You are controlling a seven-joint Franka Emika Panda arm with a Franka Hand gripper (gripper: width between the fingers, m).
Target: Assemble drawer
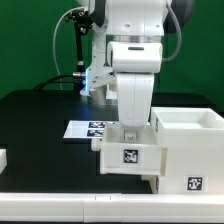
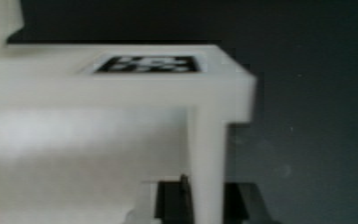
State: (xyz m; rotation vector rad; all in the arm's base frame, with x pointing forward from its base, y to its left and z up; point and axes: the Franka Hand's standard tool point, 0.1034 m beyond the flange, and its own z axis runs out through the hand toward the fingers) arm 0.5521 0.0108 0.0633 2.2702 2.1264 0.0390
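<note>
On the black worktop (image 1: 40, 110) the white arm (image 1: 135, 70) reaches straight down at the middle of the scene. Its claw (image 1: 130, 135) is at the top of a white drawer part (image 1: 128, 158) carrying a black-and-white tag on its front face; the fingers are closed on it. Just beside this part, on the exterior view's right, stands an open white box (image 1: 190, 150) with a tag low on its front. Behind, the marker board (image 1: 88, 129) lies flat on the worktop, partly hidden by the arm.

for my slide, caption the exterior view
Robot hand holding a small white drawer part beside the open white box.
</note>
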